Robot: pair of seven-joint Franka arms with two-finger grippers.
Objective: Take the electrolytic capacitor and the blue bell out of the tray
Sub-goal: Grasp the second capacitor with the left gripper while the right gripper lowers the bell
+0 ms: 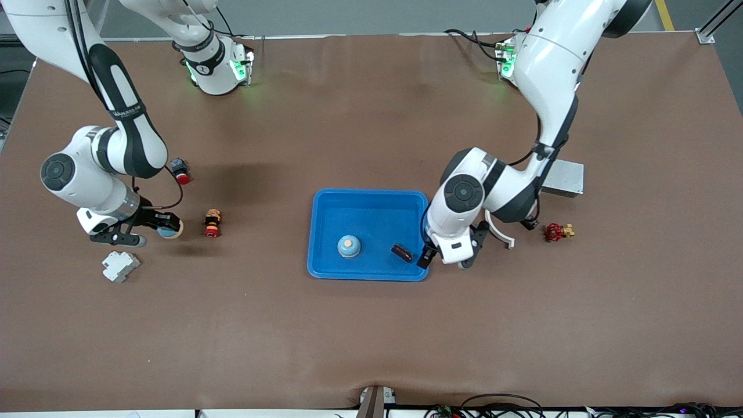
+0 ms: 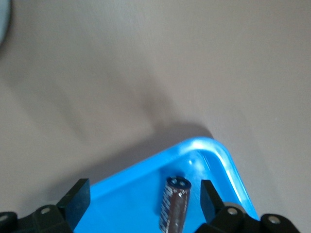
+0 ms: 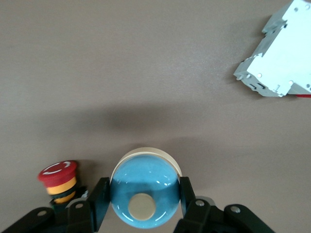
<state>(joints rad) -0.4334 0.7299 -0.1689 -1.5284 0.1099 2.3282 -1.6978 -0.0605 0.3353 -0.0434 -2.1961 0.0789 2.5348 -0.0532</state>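
A dark brown capacitor (image 1: pixel 401 252) lies on its side in the blue tray (image 1: pixel 371 200), near the corner toward the left arm's end. My left gripper (image 1: pixel 450 252) hangs over that corner, open. In the left wrist view the capacitor (image 2: pixel 174 204) lies between the spread fingers (image 2: pixel 77 196), touching neither, on the tray (image 2: pixel 126 204) floor under the gripper (image 2: pixel 144 194). A blue bell (image 1: pixel 349 246) with a cream button stands in the tray. My right gripper (image 1: pixel 165 227) is shut on a second blue bell (image 3: pixel 144 191) over the table at the right arm's end.
A white clip-on block (image 1: pixel 120 266) lies nearer the camera than the right gripper. A red and yellow push button (image 1: pixel 212 223) stands beside the held bell. Another red button (image 1: pixel 180 170), a metal box (image 1: pixel 563 178), a white curved piece (image 1: pixel 500 231) and a red valve (image 1: pixel 556 231) lie about.
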